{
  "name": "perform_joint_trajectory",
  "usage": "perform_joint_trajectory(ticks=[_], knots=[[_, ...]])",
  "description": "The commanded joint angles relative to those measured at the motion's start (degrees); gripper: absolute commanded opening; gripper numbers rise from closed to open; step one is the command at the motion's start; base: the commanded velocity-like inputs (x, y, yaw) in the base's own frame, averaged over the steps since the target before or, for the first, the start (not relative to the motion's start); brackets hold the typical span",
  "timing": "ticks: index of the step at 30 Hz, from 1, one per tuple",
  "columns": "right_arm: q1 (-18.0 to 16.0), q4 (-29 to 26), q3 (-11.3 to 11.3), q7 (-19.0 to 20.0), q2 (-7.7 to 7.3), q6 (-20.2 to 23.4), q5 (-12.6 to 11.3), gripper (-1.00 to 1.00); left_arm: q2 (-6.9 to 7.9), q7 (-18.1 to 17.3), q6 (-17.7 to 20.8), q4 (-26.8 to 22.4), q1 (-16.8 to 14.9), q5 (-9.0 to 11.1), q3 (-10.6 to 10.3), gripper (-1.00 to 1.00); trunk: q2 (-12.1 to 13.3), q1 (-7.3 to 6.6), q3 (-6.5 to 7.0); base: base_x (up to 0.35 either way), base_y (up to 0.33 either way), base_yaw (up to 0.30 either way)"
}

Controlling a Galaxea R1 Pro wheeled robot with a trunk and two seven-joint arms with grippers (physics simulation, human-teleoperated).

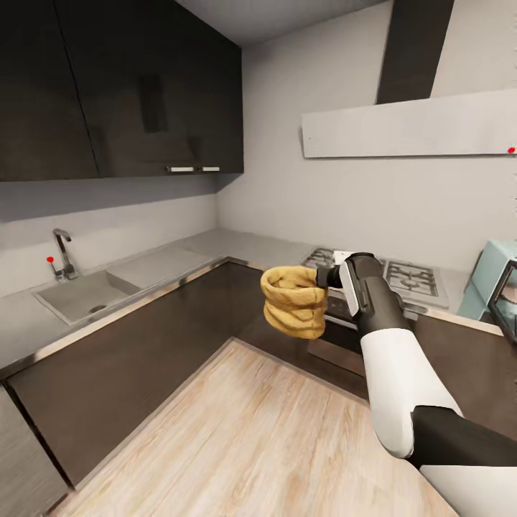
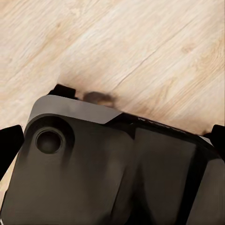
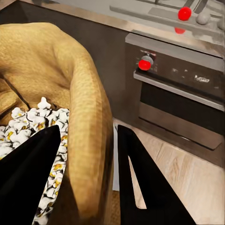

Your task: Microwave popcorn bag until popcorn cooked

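Right arm stretched forward from 5 o'clock toward the middle of the head view, forearm white, wrist dark, right gripper (image 1: pixel 324 277) closed on the popcorn bag (image 1: pixel 293 301). In the right wrist view, black fingers (image 3: pixel 33 173) astride the sack's wall, one inside, one outside, pinching the rolled rim. Bag held in the air above the wood floor (image 1: pixel 244 438), in front of the built-in oven (image 3: pixel 180 98) and hob (image 1: pixel 402 276). Tan-yellow, crumpled, squat, mouth open, white popped popcorn (image 3: pixel 44 126) inside. Microwave (image 1: pixel 495 283) at 3 o'clock on the counter (image 1: pixel 165 262). Left gripper: open and empty.
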Motion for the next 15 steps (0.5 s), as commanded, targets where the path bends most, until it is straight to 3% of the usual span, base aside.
perform_joint_trajectory(ticks=[1, 15], knots=[[-0.06, -0.04, -0.17, 0.19, 0.08, 0.21, 0.47, -1.0, -0.03, 0.08, -0.17, 0.03, -0.04, 0.45, -0.49, 1.0, -0.07, -0.03, -0.08, -0.347, 0.0, 0.0], [-0.06, -0.04, -0.17, 0.2, 0.08, 0.3, 0.36, -1.0, 0.01, 0.08, -0.17, 0.02, -0.04, 0.45, -0.49, 1.0, -0.07, -0.03, -0.08, -0.347, 0.0, 0.0]])
